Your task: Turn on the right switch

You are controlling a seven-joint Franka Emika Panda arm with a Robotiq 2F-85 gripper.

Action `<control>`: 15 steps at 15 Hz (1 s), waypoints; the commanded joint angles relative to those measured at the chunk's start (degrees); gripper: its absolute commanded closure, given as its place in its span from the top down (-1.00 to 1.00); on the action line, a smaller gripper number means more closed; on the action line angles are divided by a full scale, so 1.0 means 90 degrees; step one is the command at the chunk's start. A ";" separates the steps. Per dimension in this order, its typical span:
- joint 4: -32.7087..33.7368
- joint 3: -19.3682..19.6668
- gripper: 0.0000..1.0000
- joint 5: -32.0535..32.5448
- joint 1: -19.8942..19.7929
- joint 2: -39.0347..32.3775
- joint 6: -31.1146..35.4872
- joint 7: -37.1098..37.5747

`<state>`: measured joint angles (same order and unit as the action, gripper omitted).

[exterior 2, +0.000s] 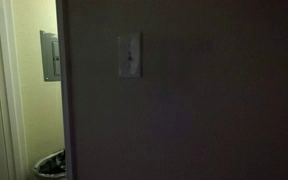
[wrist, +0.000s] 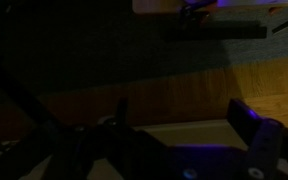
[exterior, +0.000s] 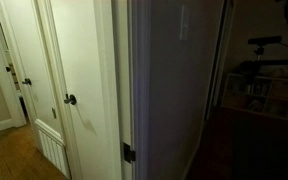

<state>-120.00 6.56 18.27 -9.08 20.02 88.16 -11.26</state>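
Note:
The white wall plate (exterior 2: 130, 55) sits upright on a dim wall and is seen head-on in an exterior view. Its switch (exterior 2: 134, 56) is barely distinguishable, and I cannot tell its position. The plate also shows faintly, high on the wall, in an exterior view (exterior: 184, 22). My gripper (wrist: 184, 115) appears at the top right of an exterior view and in the dark wrist view. Its two dark fingers are spread apart with nothing between them, over a wooden floor and a pale strip. The plate is out of the wrist view.
White doors with dark round knobs (exterior: 71, 99) stand beside the wall's corner. A grey panel box (exterior 2: 50, 55) and a wire bin (exterior 2: 51, 165) lie past the wall's edge. Dark shelving and a stand (exterior: 264, 85) fill the room's far side.

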 commanded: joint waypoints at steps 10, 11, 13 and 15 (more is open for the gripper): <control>0.0022 0.0087 1.00 0.0004 0.0138 -0.0045 0.0046 0.0013; 0.0022 0.0080 1.00 -0.0006 0.0157 -0.0067 0.0107 0.0022; 0.0070 0.0059 1.00 -0.0088 0.0213 -0.0183 0.0272 0.0086; 0.0156 0.0021 1.00 -0.0222 0.0273 -0.0348 0.0487 0.0198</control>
<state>-119.82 6.48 17.88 -7.96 18.76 90.30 -11.12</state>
